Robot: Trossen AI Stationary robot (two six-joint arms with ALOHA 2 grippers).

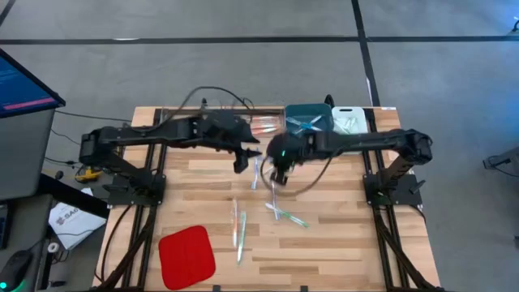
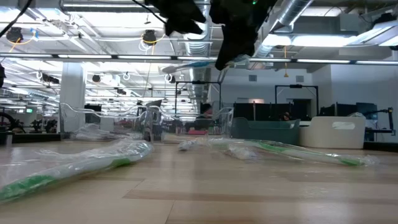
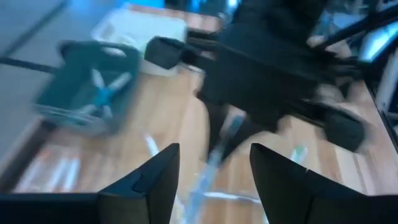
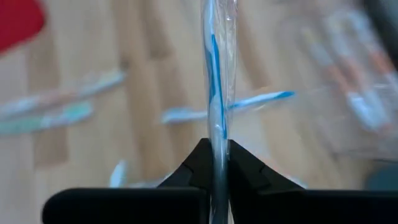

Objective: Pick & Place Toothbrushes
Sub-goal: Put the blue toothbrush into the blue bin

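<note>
1. Above the table's middle, the thin blue-accented toothbrush in clear wrap point(image 4: 217, 93) hangs pinched in the closed right gripper point(image 4: 216, 163); light, stiff, and the film looks slippery, so a mid-shaft grip seems safest.
2. Just left, the left gripper point(image 3: 214, 171) stands spread, empty.
3. Far right waits the teal plastic bin point(image 1: 309, 118); other wrapped toothbrushes point(image 1: 239, 225) lie nearer.

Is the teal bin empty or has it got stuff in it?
Not empty. The teal bin holds a few toothbrushes, seen in the high and left wrist views.
</note>
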